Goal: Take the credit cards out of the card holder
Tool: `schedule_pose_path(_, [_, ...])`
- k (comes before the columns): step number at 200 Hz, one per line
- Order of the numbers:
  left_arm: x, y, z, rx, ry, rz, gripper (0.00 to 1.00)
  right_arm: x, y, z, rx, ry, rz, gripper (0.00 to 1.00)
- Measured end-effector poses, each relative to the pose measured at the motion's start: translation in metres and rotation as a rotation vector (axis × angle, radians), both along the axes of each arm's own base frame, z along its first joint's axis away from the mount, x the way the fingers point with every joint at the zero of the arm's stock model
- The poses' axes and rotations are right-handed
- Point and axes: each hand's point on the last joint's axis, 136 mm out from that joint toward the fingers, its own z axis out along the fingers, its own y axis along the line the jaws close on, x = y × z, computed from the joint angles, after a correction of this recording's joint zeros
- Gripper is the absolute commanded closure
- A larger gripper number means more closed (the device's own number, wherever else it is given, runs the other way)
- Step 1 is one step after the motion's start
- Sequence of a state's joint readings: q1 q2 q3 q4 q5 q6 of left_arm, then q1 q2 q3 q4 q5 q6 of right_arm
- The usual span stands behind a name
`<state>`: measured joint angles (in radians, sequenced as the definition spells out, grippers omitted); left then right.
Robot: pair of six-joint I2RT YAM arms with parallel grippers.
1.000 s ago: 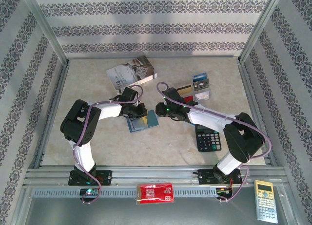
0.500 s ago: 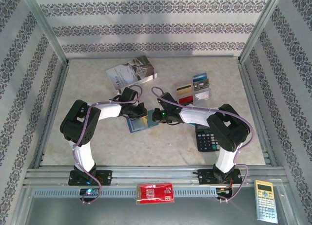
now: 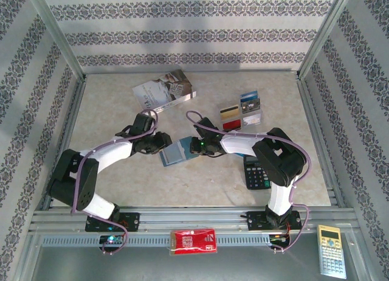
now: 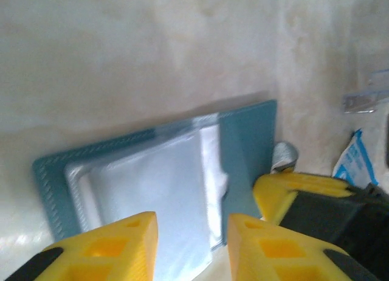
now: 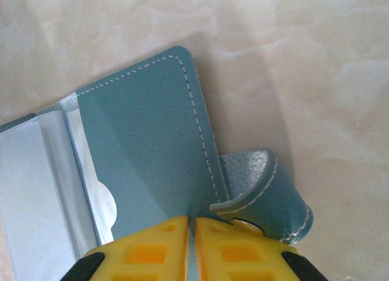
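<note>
The card holder [image 5: 146,129] is pinched by the near-closed right hand [image 5: 190,229]; the left hand [image 4: 191,232] is held partly open. A slipped pinch could let it shift.

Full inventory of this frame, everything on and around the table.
card holder: one, blue-grey, open at table centre
cards: several, mixed colours, far right
book: one, grey-white, far side
desk calculator: one, black, near right of table
second calculator: one, pale yellow, near right corner, off the table
packet: one, red, near rail
table: one, beige marbled
left pincer: one, yellow, open above card holder
right pincer: one, yellow, shut on card holder's cover
</note>
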<state>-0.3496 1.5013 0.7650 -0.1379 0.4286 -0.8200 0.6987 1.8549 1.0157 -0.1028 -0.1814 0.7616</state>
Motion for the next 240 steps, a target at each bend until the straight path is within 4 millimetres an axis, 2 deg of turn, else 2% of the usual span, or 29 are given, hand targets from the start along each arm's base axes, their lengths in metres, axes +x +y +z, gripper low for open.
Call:
schedule_pose_path(33, [-0.021,0.007,-0.018,0.022,0.067,-0.001,0.64,0.0,0.001,0.0,-0.012,0.002,0.001,0.83])
schedule_pose_path(86, [-0.026,0.003,-0.031,0.008,0.117,-0.019,0.74,0.0,0.001,-0.001,-0.017,0.005,0.001,0.83])
schedule_pose_path(130, [-0.022,0.001,-0.031,0.002,0.112,-0.022,0.86,0.0,0.001,-0.001,-0.017,0.005,0.0,0.83])
schedule_pose_path(201, [-0.022,-0.002,-0.028,-0.014,0.11,-0.036,0.96,-0.001,0.003,0.002,-0.014,-0.004,0.011,0.83])
schedule_pose_path(240, [-0.022,-0.005,-0.025,-0.029,0.104,-0.044,0.99,-0.003,0.008,0.008,0.017,-0.026,0.045,0.77])
